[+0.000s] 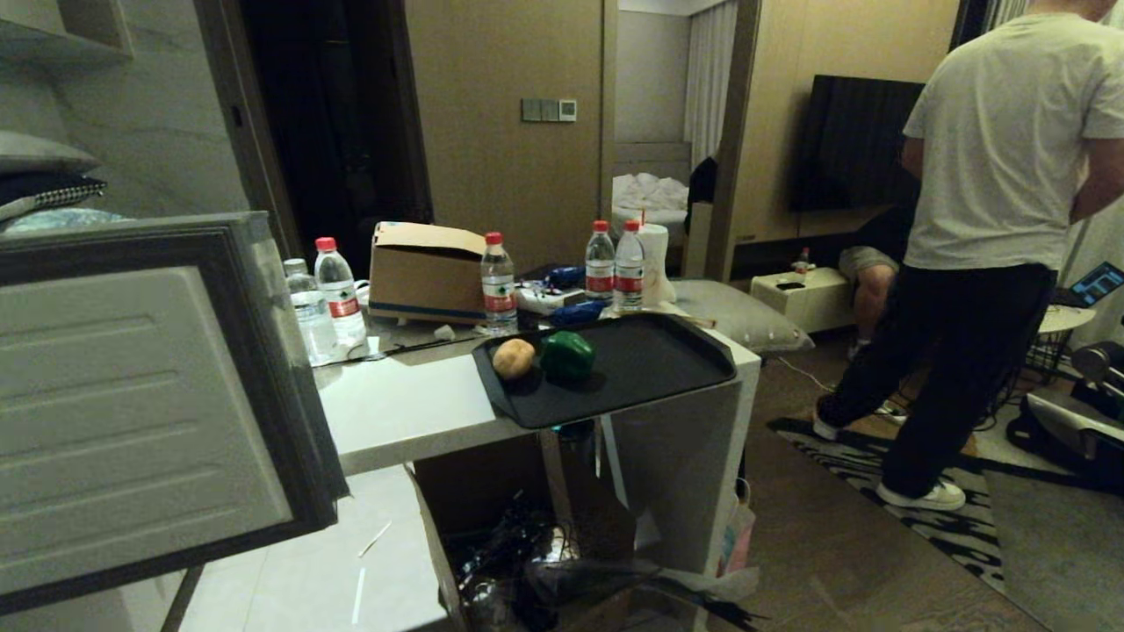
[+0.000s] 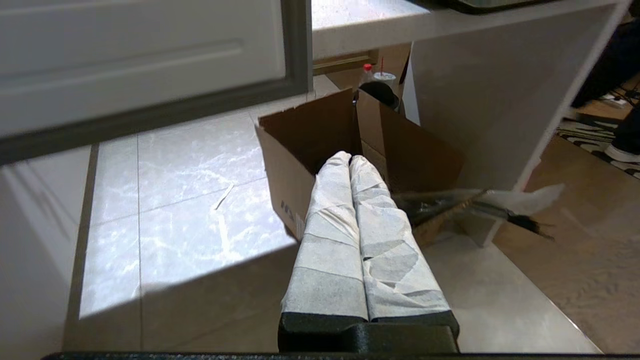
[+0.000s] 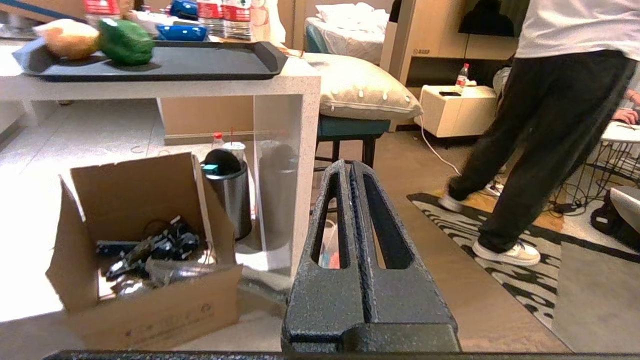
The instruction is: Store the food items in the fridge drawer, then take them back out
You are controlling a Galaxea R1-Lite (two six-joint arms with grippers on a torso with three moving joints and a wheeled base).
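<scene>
Head view showed both food items side by side, touching or nearly so, at the left end of a dark tray [image 1: 667, 360] on the white desk [image 1: 399, 412]: a tan-brown potato-like item [image 1: 514, 357] and a dark green pepper-like item [image 1: 567, 355]. Set on an open tray near the desk edge, they looked laid out for an easy reach from above. The green one was glossy, lobed and the larger; the tan one was matte, smooth and rounded. An open fridge door [image 1: 132, 395] filled the left; the drawer itself was not visible. Neither arm appeared there. In the wrist views, the left gripper [image 2: 349, 161] and right gripper [image 3: 350, 167] hung low near a cardboard box [image 3: 145, 250] on the floor, jaws pressed together and empty, both moving. A person [image 1: 983, 219] stood to the right.
</scene>
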